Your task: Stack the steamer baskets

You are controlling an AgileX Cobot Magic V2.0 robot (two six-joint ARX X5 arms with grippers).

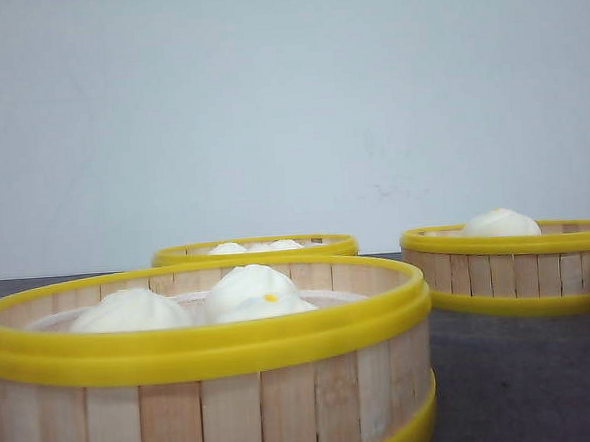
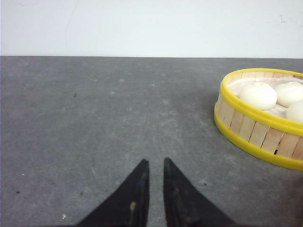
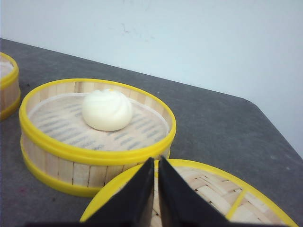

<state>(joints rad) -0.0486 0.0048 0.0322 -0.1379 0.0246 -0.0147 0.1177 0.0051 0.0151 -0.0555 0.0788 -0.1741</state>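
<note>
Stacking not yet begun: both hands, left hand (image 2: 156, 163) and right hand (image 3: 156, 161), are nearly closed and empty, so wide opening is needed before one-bun basket (image 3: 97, 135) is gripped squarely.

- near basket (image 1: 210, 386): closest in front view, upright on tabletop (image 1: 525, 377), pale slat wall, yellow rims top and bottom, white buns (image 1: 247, 292) inside
- rear basket (image 1: 255, 249): behind near basket, only its yellow top rim and bun tops visible over it
- right basket (image 1: 513, 266): right of and behind near basket, apart from it, upright, one white bun (image 3: 107, 109) on woven mat
- none stacked
</note>
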